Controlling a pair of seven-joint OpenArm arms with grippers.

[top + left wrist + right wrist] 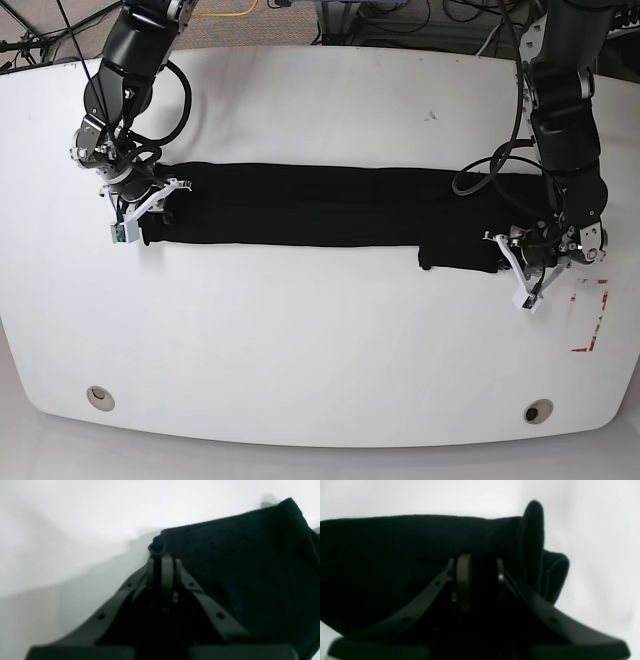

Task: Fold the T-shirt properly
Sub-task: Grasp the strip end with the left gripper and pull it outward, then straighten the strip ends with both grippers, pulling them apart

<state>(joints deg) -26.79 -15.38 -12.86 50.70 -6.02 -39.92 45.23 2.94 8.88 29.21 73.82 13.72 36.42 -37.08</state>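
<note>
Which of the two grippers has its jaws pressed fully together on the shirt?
The left gripper: its jaws meet, pinching the T-shirt at a corner. The right gripper shows a gap filled with cloth.

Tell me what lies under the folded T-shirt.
The T-shirt lies as a long black strip on the white table, which shows all around it. Whatever lies beneath the cloth is covered. Both grippers pinch its ends.

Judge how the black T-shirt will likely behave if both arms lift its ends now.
Probably floppy: the T-shirt lies flat as a long folded band, so its middle would likely sag. Cloth bunches at the left gripper and curls beside the right gripper, suggesting layers may slip apart.
</note>
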